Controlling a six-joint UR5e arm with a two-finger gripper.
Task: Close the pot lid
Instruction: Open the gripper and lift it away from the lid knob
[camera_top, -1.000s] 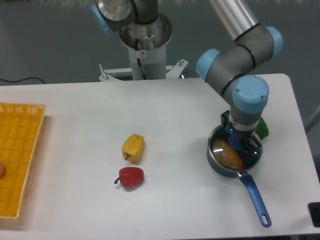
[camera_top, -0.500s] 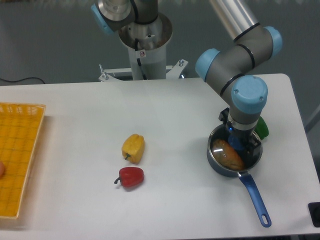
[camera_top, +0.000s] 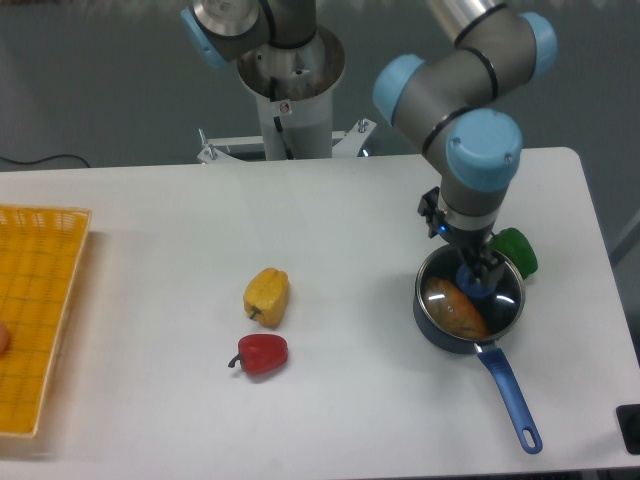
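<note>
1. while the arm is reaching down over the right part of the table (camera_top: 350, 220), the gripper (camera_top: 476, 268) is hanging just above the blue knob at the middle of the lid (camera_top: 470, 303).
2. whether its fingers are apart or pressed together cannot be told from this view, since the wrist is covering most of them.
3. the lid is lying flat on the pot (camera_top: 432, 325), its glass showing an orange thing inside.
4. the pot is sitting near the right front of the table, with its long blue handle pointing toward the front edge and slightly right, ending in a loop.
5. a green pepper (camera_top: 518, 250) is sitting just behind the pot on its right side, partly hidden by the arm.
6. a yellow pepper (camera_top: 266, 296) and a red pepper (camera_top: 262, 354) are lying near each other around the middle of the table, well apart from the pot.
7. a yellow basket (camera_top: 35, 320) is sitting at the left edge.
</note>
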